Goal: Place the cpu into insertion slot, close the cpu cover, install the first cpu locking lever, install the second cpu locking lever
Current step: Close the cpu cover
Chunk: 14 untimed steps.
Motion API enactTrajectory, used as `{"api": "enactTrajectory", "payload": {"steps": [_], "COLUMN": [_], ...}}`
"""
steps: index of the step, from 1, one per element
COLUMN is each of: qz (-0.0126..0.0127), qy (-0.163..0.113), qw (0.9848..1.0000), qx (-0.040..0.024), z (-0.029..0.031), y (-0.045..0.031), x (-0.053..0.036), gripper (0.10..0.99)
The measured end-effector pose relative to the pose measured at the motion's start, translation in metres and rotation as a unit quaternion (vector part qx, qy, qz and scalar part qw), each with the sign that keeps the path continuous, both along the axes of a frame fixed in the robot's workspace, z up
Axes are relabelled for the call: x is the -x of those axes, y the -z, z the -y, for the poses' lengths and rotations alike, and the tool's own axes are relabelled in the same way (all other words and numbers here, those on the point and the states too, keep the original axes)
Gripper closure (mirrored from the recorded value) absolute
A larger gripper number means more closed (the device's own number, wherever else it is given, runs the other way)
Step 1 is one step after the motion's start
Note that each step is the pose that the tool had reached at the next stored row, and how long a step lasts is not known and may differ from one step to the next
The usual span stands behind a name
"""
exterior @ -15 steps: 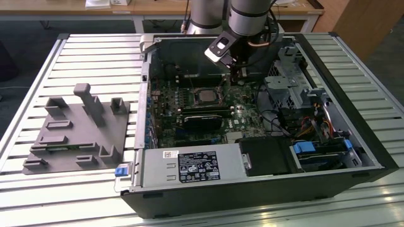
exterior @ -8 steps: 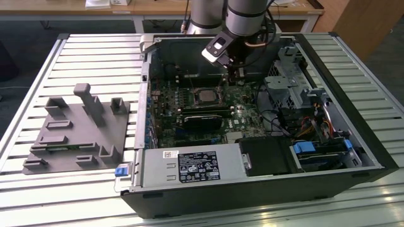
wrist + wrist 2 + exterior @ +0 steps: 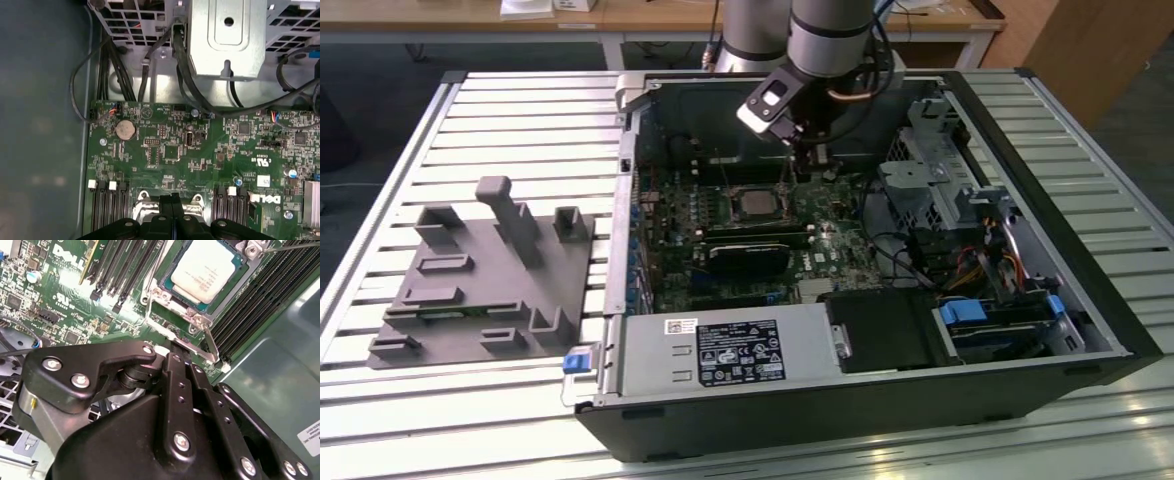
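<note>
Slatted metal table (image 3: 520, 110) carries the open computer case (image 3: 854, 420), and inside you have the gripper (image 3: 176, 347), fingers pressed together, just beside the cpu (image 3: 205, 267) with the cpu cover (image 3: 177, 302) still open.

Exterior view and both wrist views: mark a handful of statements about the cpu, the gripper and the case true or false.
1. The cpu lies in the insertion slot. True.
2. The gripper carries the cpu. False: the chip lies in the slot, and the gripper is beside it, over the board.
3. The computer case lies open with its inside facing up. True.
4. The grey fixture block stands to the exterior view's right of the case. False: it stands to the exterior view's left.
5. A round coin cell sits on the green board. True.
</note>
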<state>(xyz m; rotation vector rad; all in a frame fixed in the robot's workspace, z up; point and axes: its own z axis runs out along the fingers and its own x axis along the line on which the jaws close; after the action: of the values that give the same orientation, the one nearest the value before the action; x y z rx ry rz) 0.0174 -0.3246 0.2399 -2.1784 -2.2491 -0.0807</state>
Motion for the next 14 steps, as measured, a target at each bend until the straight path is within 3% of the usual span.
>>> {"api": "enactTrajectory", "payload": {"steps": [14], "qz": [0.0], "qy": [0.0], "qw": [1.0], "qx": [0.0], "z": [0.0001], "y": [0.0025], "x": [0.0052], "gripper": [0.98]}}
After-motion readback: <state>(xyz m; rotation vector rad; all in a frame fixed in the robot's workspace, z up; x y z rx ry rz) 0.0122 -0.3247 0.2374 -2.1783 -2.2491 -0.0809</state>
